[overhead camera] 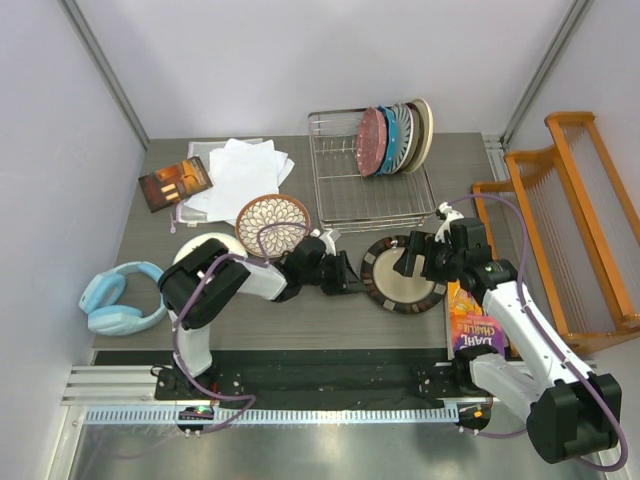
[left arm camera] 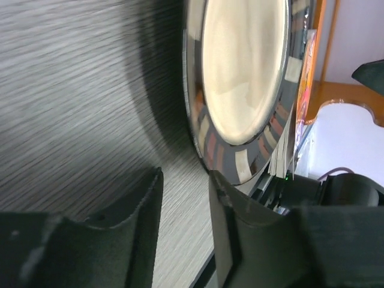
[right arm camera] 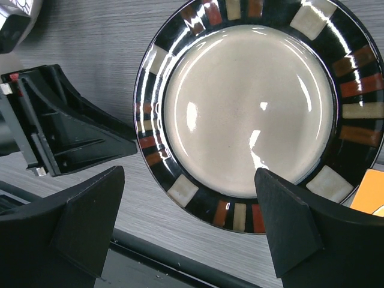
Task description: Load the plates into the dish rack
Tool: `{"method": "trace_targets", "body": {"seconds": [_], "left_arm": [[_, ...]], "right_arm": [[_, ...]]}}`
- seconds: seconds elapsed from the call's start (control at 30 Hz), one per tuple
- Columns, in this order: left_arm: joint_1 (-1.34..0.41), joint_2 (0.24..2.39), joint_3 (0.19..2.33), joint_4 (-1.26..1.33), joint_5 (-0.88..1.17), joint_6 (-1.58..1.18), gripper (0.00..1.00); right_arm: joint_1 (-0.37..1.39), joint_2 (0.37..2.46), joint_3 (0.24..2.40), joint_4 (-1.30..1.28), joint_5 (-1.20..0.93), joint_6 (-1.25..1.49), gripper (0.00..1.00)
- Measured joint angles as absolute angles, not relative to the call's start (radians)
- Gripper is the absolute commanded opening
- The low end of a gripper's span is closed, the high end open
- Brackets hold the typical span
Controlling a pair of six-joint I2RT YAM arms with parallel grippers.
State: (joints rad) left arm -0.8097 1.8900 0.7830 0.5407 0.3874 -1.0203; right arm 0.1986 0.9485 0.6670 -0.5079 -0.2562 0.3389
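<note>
**A:** Looking for the dark plate with the pale middle (overhead camera: pixel 400 288). Where?

**B:** Lying flat on the worktop (overhead camera: pixel 330 322), close to the near edge. Near the wire rack (overhead camera: pixel 345 195) too, on the side facing the near edge.

**A:** Any long side to grab?

**B:** None. Round all over. Fine to grab anywhere on the rim.

**A:** Which claw closer?

**B:** Hard to pick. Left claw (overhead camera: pixel 352 276) down low, just beside the left rim, pointing toward the right edge. Touching or not? Cannot tell. Right claw (overhead camera: pixel 425 256) up above, over the far half of the plate.

**A:** Open or closed?

**B:** Left claw: only a small gap, nothing in it. Right claw: spread wide, nothing held.

**A:** Best guess for the next bit?

**B:** Maybe tip the rim up from the left, then pinch it from above. After that, off toward the far edge, to stand beside the other plates (overhead camera: pixel 395 138) in the rack. Just a guess, though.

**A:** Anything tricky?

**B:** Shiny and flat on the worktop. Probably slippery and hard to get under.
</note>
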Motion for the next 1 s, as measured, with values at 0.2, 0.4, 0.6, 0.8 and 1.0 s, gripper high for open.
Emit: {"method": "trace_targets", "body": {"seconds": [0.2,0.4,0.6,0.8,1.0], "left_arm": [[-0.805,1.855,0.78,0.52,0.369,-1.026,0.48],[-0.803,1.949,0.889,0.516,0.367,-1.044,0.33],[-0.805,2.033,0.952,0.527,0.38,-1.095,0.01],[-0.798,2.012,0.942,0.558,0.41,-1.152,0.0],[-0.708,1.833,0.774,0.483,0.458,-1.089,0.0]], "right_arm": [[0.192,0.949,0.667,-0.508,-0.246,0.339,0.95],[0.186,0.949,0.667,-0.508,-0.245,0.339,0.96],[0.165,0.949,0.667,-0.508,-0.245,0.339,0.95],[0.16,0.949,0.667,-0.508,-0.244,0.339,0.96],[0.159,0.979,0.666,-0.49,-0.285,0.334,0.96]]}}
